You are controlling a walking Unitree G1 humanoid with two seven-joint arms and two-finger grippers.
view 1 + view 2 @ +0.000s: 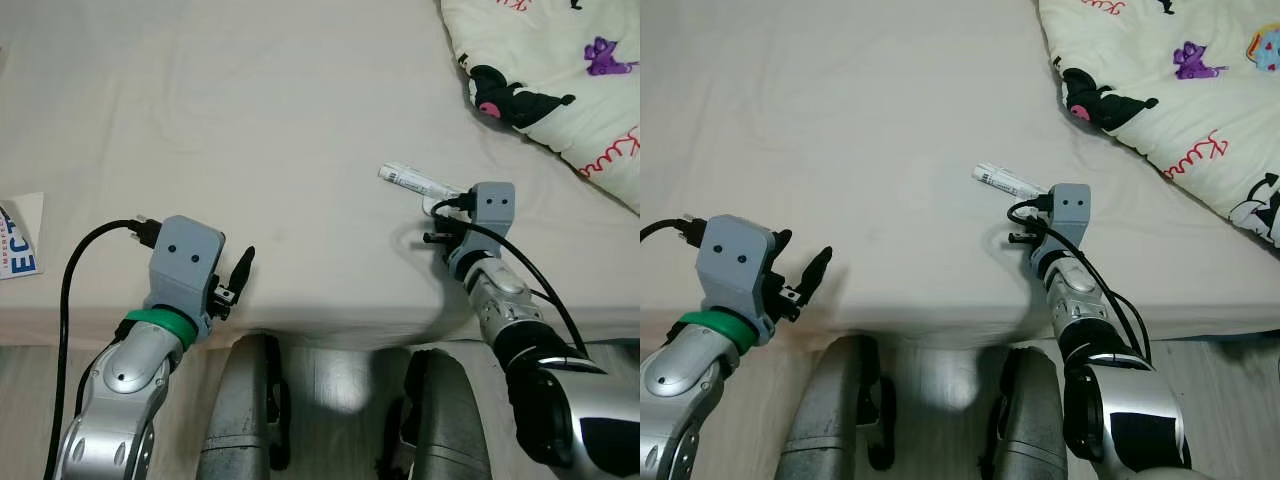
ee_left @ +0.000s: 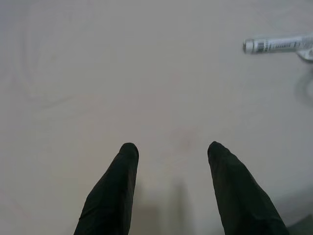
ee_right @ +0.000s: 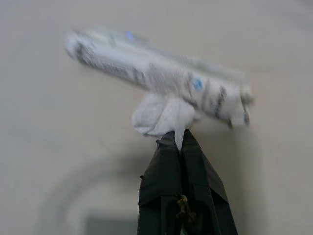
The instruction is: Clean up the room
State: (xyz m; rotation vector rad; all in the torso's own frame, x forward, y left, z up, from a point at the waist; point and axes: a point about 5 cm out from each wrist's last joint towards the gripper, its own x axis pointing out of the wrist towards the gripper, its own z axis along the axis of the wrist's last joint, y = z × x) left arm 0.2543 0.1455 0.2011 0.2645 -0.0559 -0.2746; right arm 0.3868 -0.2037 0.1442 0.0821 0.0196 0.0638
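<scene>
Two black fingers of the right end effector (image 3: 182, 142) were pinched shut on a white wrapper (image 3: 164, 115) beside a printed tube (image 1: 415, 181) on the bed (image 1: 250, 120). That thin grip looked liable to slip or tear on lifting. Left end effector (image 2: 171, 156) hovered open, empty.

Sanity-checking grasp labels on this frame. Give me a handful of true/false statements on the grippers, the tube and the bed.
1. The right gripper is shut on the white tube. True; it pinches a crumpled white bit on the tube's side.
2. The left gripper holds the tube. False; its fingers are open over bare bed sheet.
3. The tube lies on the floor. False; it is over the bed, at the right gripper.
4. A patterned quilt lies on the bed's right side. True.
5. A printed paper sits at the bed's left edge. True.
</scene>
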